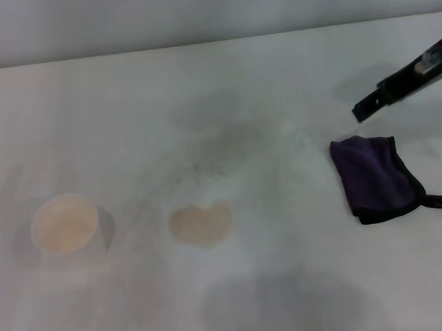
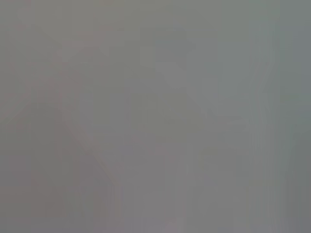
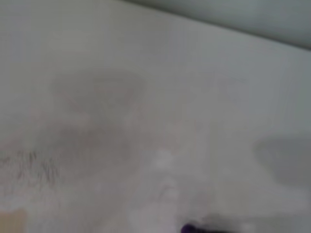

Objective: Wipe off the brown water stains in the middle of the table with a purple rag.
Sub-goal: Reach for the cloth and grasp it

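Lying nearest the robot, the brown water stains (image 1: 201,224) form a small tan, roughly heart-shaped blotch on the white table (image 1: 289,304). To the stains' left a white paper cup (image 1: 65,225) stands upright, well apart from them. To the stains' right, and slightly farther back, the purple rag (image 1: 374,177) lies folded flat on the tabletop, its black edging showing along the near side and a small black loop sticking out at the corner farthest from the stains. Nothing touches the rag. Beyond the stains a patch of faint grey speckled smudges (image 1: 219,139) spreads over the surface. Farther still, past the rag and above it, the right gripper (image 1: 368,109) reaches in from the right edge — a dark, slanted shape off the cloth; whether its fingers are spread or pressed together I cannot tell. From the right wrist camera, a sliver of purple (image 3: 188,227) shows at the frame edge. The left wrist camera gives only a flat grey field.
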